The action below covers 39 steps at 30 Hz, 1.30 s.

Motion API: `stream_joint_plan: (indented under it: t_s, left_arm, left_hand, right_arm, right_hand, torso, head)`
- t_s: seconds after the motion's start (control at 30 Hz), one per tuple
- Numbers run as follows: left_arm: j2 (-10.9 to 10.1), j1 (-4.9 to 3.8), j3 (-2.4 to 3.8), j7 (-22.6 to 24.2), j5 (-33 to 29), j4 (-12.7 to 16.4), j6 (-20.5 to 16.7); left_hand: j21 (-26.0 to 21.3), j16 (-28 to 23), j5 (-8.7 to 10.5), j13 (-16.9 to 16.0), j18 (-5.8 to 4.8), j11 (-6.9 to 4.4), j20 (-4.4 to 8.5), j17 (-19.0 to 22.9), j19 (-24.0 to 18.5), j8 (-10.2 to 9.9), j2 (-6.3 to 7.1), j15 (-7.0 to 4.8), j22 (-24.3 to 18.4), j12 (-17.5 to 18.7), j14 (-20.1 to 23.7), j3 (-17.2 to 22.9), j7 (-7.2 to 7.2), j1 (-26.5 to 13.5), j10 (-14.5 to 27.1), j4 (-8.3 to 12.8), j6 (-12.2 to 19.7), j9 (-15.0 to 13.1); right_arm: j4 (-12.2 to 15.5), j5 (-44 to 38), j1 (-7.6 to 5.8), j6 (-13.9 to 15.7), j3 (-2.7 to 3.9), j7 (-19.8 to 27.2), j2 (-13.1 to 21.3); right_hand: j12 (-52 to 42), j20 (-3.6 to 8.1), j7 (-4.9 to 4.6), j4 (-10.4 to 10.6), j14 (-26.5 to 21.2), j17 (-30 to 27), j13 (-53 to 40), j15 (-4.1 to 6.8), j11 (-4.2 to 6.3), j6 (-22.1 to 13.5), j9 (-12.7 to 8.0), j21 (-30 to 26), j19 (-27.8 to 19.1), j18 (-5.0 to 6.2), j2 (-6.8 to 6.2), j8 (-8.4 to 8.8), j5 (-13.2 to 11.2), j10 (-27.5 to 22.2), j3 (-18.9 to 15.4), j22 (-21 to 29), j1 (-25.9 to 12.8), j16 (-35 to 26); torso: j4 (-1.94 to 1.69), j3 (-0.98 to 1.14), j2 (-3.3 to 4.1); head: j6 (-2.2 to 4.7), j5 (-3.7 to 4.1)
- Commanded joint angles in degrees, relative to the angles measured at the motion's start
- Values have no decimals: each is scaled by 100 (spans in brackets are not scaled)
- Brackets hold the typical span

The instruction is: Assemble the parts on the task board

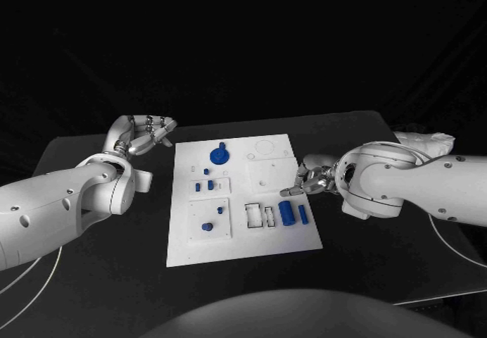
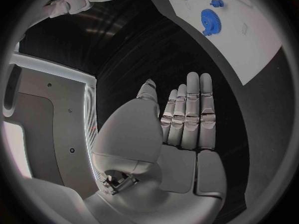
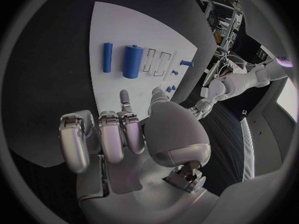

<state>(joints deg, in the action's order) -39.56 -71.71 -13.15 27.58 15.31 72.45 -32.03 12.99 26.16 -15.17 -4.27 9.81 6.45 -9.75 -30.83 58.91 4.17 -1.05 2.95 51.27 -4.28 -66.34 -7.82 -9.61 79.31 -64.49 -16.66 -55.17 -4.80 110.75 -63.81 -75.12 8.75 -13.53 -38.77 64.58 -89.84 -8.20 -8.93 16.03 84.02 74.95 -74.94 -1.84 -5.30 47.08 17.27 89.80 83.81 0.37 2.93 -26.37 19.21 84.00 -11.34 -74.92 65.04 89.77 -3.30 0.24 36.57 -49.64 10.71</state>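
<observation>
Risk first: my right hand (image 1: 310, 181) hovers at the right edge of the task board (image 1: 243, 239), and if I bring it in low it could nudge the board or knock the two loose blue cylinders (image 1: 294, 212) lying near that edge. They look round and would likely roll if clipped. My left hand (image 1: 148, 134) sits off the far left corner of the board, so a careless sweep inward could catch the blue gear (image 1: 219, 155) standing near the top.

Both hands hold nothing. In the left wrist view the left hand's fingers (image 2: 193, 112) are stretched out straight, side by side, empty. In the right wrist view the right hand's fingers (image 3: 102, 137) are partly curled with the thumb apart, nothing between them; I read it as closed rather than loosely spread, though the angle is poor.

The board is a flat white plate in the middle of the black table (image 1: 101, 282), with raised sub-panels and rectangular slots (image 1: 260, 215). Small blue pegs (image 1: 204, 184) stand on its left panels, and a small blue knob (image 1: 207, 227) sits on the lower-left panel.
</observation>
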Motion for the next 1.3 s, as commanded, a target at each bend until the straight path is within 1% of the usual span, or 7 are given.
stream_joint_plan:
  t_s: [0.03,0.47,0.7,0.83,0.97,1.1,1.3]
  left_arm:
    - [5,-1,5,35,22,3,104]
    - [-16,-1,5,38,22,15,113]
    - [-41,-1,5,41,22,27,113]
    - [-49,-1,5,39,22,20,116]
    - [-60,-1,5,42,22,22,119]
    - [-85,-1,5,40,22,32,117]
    - [-106,-1,5,41,22,43,125]
  left_hand:
    - [-27,-38,-29,-5,67,17,-1,10,49,1,-28,33,-6,0,-9,-32,-12,27,33,-9,45,-5]
    - [-29,-38,-29,-5,67,17,-1,10,49,1,-29,34,-7,0,-9,-34,-12,26,33,-10,46,-5]
    - [-29,-38,-29,-5,67,17,-1,10,49,1,-29,34,-7,0,-9,-34,-12,26,33,-10,46,-5]
    - [-29,-38,-29,-5,67,17,-1,10,49,1,-29,34,-7,0,-9,-34,-12,26,33,-10,46,-5]
    - [-33,-40,-30,-5,67,17,-2,12,49,1,-33,34,-11,0,-8,-40,-13,26,33,-10,47,-5]
    - [-33,-40,-30,-5,67,17,-2,12,49,1,-33,34,-11,0,-8,-40,-13,26,33,-10,47,-5]
    - [-34,-41,-30,-5,67,18,-2,13,49,1,-34,35,-12,0,-7,-42,-13,26,33,-10,47,-5]
  right_arm:
    - [25,-18,52,-72,-2,-276,-8]
    - [12,-12,191,-324,-2,-411,-141]
    - [-8,-152,241,-479,-2,-503,-205]
    - [-61,-151,276,-577,-2,-544,-274]
    - [-91,-183,357,-655,-2,-587,-307]
    - [-140,-198,407,-731,-2,-618,-354]
    - [-243,-220,463,-822,-2,-638,-446]
  right_hand:
    - [-16,38,2,-12,598,1505,-1506,43,-1,59,36,20,619,-37,-50,-33,30,600,51,-1508,6,23]
    - [-16,65,25,-75,598,1505,-1506,66,28,57,114,20,619,-37,-79,-21,-1,600,172,-1508,63,23]
    - [-16,67,0,-82,598,1505,-1506,59,11,-28,136,20,619,-37,-63,53,-94,600,247,-1508,49,23]
    - [-16,62,-8,-105,598,1505,-1506,52,2,-48,150,20,619,-37,-29,76,-111,600,303,-1508,75,23]
    - [-16,58,-14,-142,598,1505,-1506,48,-4,-57,169,20,619,-37,-8,91,-120,600,357,-1508,114,23]
    - [-16,55,-18,-179,598,1505,-1506,45,-9,-66,185,20,619,-37,5,104,-129,600,402,-1508,149,23]
    - [-16,54,-19,-189,598,1505,-1506,45,-10,-69,189,20,619,-37,9,108,-131,600,414,-1508,159,23]
  torso:
    - [2,3,0]
    - [-11,0,4]
    - [1,-3,-2]
    - [5,-2,-5]
    - [-11,0,-2]
    - [1,1,-3]
    - [-7,-1,0]
  head:
    - [11,-19]
    - [10,1]
    - [-11,-9]
    - [-17,-19]
    - [-14,-20]
    - [-10,-35]
    - [-3,-17]
